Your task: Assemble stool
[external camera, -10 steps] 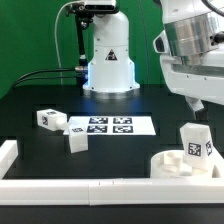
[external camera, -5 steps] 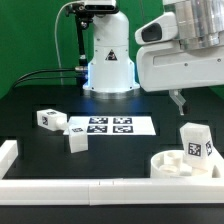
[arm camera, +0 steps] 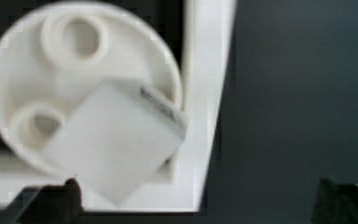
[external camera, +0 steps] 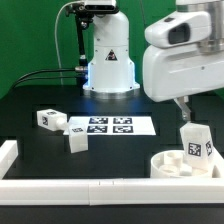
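Note:
The round white seat [external camera: 168,163] lies at the exterior view's right, against the front rail. One white leg [external camera: 195,145] with a marker tag stands upright in it. My gripper [external camera: 184,112] hangs just above and slightly behind that leg, open and empty. In the wrist view the seat [arm camera: 87,80] shows two round holes, and the leg [arm camera: 119,140] stands on it. The gripper [arm camera: 197,205] has its dark fingertips [arm camera: 43,200] wide apart, one beside the leg. Two more legs [external camera: 48,119] [external camera: 77,140] lie loose at the exterior view's left.
The marker board [external camera: 105,126] lies flat mid-table between the loose legs and the seat. White border rails run along the front [external camera: 90,190] and the left [external camera: 8,155]. The rail also shows beside the seat in the wrist view [arm camera: 208,60]. The robot base [external camera: 108,60] stands behind.
The hand has turned in place over the right side, above the leg standing in the seat. The parts on the table have not moved.

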Tool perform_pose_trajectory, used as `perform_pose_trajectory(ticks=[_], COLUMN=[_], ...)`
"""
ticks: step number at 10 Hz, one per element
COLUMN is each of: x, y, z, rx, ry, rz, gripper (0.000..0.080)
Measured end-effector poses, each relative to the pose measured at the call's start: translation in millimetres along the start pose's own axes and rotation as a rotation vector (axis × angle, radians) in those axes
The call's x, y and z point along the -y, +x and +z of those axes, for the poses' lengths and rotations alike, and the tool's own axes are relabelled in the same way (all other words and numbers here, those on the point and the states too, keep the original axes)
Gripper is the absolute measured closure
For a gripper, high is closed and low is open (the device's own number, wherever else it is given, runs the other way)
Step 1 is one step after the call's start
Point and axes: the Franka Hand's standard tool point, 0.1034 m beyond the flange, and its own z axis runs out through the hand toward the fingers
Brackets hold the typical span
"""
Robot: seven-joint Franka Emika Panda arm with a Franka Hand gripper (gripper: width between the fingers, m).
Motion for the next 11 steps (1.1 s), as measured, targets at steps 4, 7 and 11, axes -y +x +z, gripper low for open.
perform_pose_trajectory(ticks=[4,7,11], x=[-8.2,-17.5,-35.7], y=[0.2,-2.4,-10.1], z=[2.2,18.6,33.5], rx=[-0.01,-0.061,-0.056], ry=[-0.019,-0.102,-0.104], rz=[-0.269,-0.535,-0.511], gripper=[0.015,0.015,0.027])
